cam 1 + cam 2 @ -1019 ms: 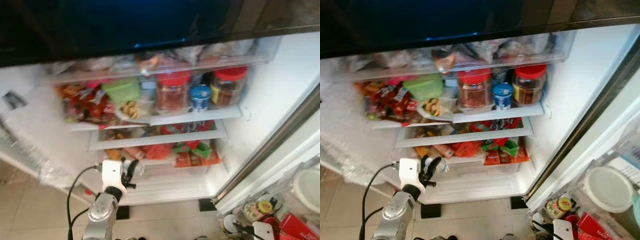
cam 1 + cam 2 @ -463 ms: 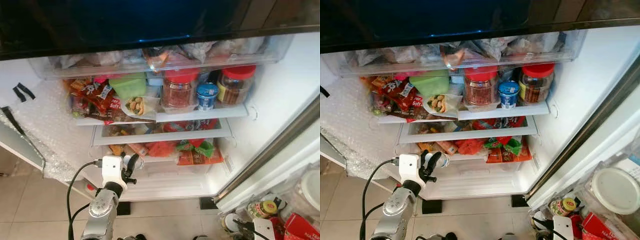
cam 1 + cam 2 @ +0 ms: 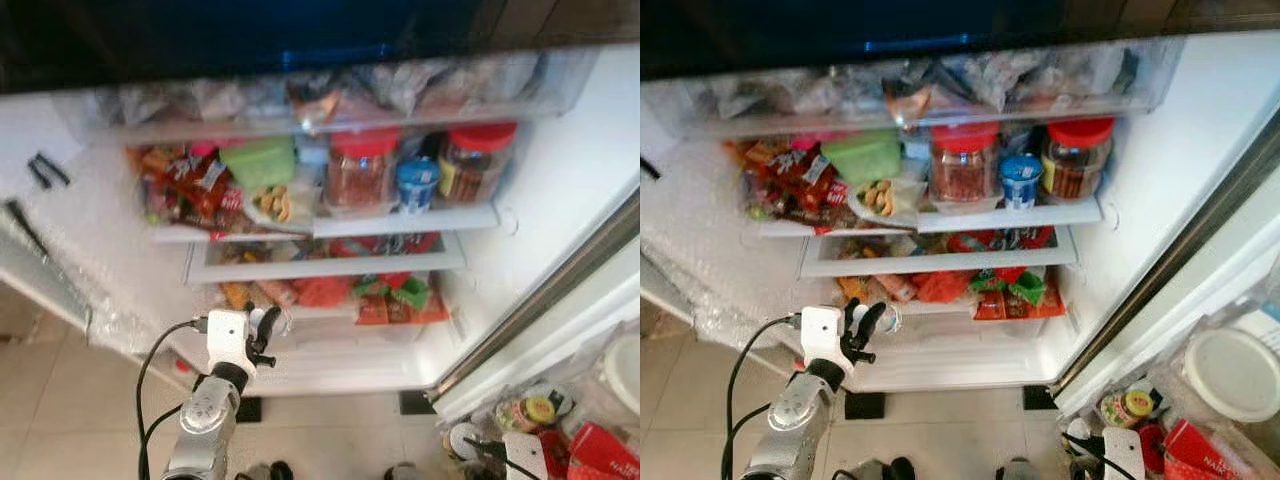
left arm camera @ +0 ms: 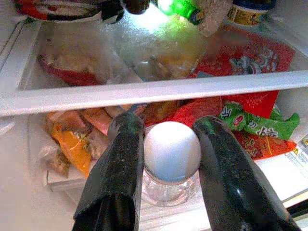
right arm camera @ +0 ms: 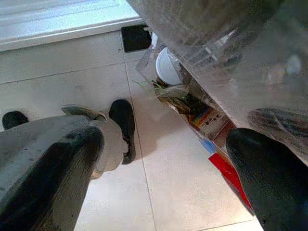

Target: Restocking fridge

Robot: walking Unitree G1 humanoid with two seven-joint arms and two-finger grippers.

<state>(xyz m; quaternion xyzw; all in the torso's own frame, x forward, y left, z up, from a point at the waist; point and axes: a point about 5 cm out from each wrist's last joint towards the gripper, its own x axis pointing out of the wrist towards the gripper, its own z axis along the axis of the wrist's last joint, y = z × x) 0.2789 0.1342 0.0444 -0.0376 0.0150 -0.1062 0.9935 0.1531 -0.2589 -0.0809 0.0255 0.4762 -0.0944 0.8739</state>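
The left gripper (image 4: pixel 166 159), jaws clamped on a white-capped clear jar (image 4: pixel 172 161), fronts the fridge's lower shelf (image 4: pixel 144 91), apparently for stocking; the idle right gripper's (image 5: pixel 163 178) jaws are apart.

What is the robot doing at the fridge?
It is putting things into the open fridge. Its left pincer holds a small clear jar with a white lid, down in front of the lower shelves. The shelves above are packed with red-lidded jars and snack packets. The right pincer hangs open over the floor.

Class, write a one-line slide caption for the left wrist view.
Left gripper shut on a small white-capped clear jar, held before the fridge's lower shelf of snack packets.
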